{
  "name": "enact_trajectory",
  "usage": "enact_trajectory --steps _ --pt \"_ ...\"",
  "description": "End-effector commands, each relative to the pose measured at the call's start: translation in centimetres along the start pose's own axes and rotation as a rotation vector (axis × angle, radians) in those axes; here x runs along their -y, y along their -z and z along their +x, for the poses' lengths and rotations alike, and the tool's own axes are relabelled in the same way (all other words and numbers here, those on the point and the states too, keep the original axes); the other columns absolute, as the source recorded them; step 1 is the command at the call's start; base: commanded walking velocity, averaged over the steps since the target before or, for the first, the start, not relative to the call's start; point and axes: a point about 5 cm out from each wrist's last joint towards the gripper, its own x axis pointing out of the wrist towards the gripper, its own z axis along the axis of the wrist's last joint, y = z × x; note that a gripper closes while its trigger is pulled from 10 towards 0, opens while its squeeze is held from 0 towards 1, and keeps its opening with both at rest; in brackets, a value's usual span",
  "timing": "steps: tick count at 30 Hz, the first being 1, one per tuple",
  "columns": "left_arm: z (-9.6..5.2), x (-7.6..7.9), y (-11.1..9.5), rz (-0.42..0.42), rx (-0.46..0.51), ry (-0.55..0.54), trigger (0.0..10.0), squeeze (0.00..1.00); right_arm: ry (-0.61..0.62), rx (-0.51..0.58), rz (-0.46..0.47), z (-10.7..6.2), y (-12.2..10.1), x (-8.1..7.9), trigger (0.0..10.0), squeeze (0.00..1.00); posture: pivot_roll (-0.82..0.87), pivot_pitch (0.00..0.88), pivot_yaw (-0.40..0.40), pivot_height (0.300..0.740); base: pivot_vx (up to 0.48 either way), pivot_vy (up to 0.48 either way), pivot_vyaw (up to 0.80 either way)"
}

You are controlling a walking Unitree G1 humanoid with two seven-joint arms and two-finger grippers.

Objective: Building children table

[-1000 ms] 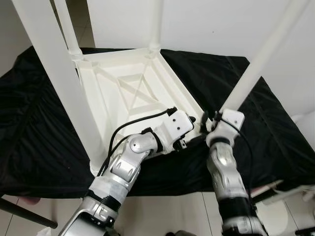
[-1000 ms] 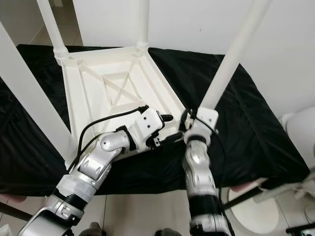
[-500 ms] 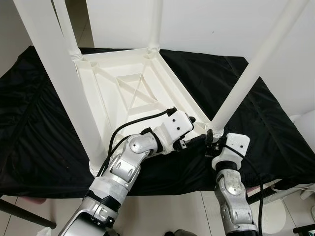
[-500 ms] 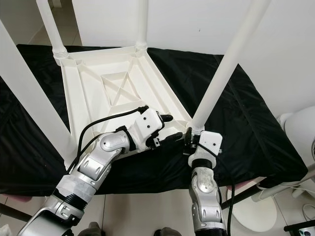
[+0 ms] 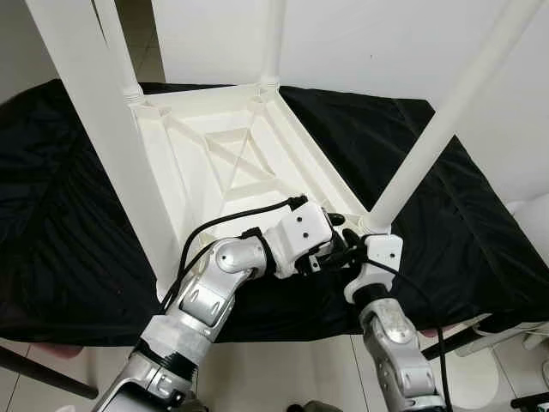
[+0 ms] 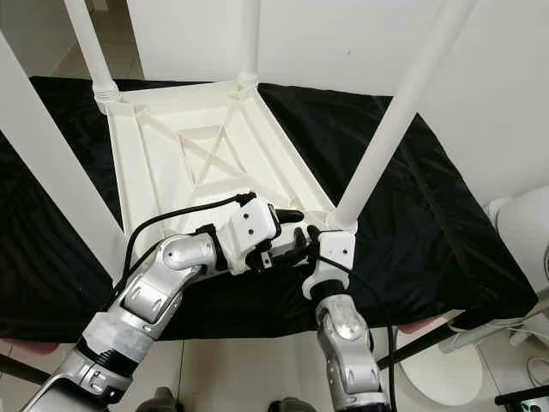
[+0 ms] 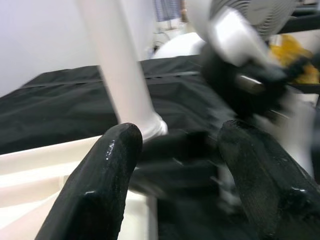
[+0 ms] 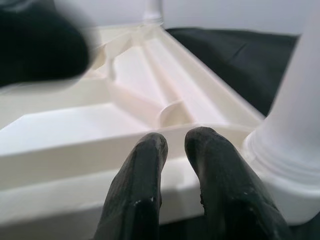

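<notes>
Bright, even light — blurred wrist views

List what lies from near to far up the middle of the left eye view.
Left gripper at the near rim → upturned white tabletop with its crossed ribs → far leg → white wall.

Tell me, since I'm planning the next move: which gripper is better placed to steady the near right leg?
Probably the right gripper: it sits just beside the near right leg's base, fingers together. The left gripper, open, reaches across from farther over.
</notes>
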Motion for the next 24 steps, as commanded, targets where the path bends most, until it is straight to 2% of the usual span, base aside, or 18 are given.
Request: enact_trajectory --steps 1,4,7,8,16,22,24 --pt "0.1 0.8 0.0 -0.015 -0.005 0.067 10.0 0.0 0.04 -0.004 0.008 0.3 0.0 1.3 10.0 0.0 0.03 0.0 -0.075 0.74 0.0 0.0 0.0" --pt "-0.3 1.6 0.2 -0.019 -0.023 0.122 10.0 0.0 0.083 0.012 -0.027 0.7 -0.5 3.0 10.0 0.0 0.04 0.0 -0.075 0.74 0.0 0.0 0.0" --pt "-0.6 2.0 0.4 -0.024 -0.034 0.14 10.0 0.0 0.108 0.018 -0.037 0.8 -0.7 3.8 10.0 0.0 0.04 0.0 -0.075 0.74 0.0 0.0 0.0" --pt "-1.3 2.4 0.8 -0.034 -0.06 0.158 10.0 0.0 0.171 0.032 -0.044 0.9 -1.1 5.4 10.0 0.0 0.04 0.0 -0.074 0.74 0.0 0.0 0.0" --pt "-2.7 2.5 1.0 -0.086 -0.08 0.141 10.0 0.0 0.261 0.035 -0.033 0.3 -1.1 6.7 10.0 0.0 0.05 0.0 -0.074 0.74 0.0 0.0 0.0" --pt "-4.2 2.5 0.9 -0.155 -0.077 0.117 10.0 0.0 0.262 0.017 -0.029 0.0 -0.5 6.4 10.0 0.0 0.05 0.0 -0.075 0.74 0.0 0.0 0.0" --pt "-4.7 2.4 0.8 -0.155 -0.066 0.09 10.0 0.0 0.257 0.017 -0.029 0.1 -0.5 6.2 10.0 0.0 0.05 0.0 -0.074 0.74 0.0 0.0 0.0"
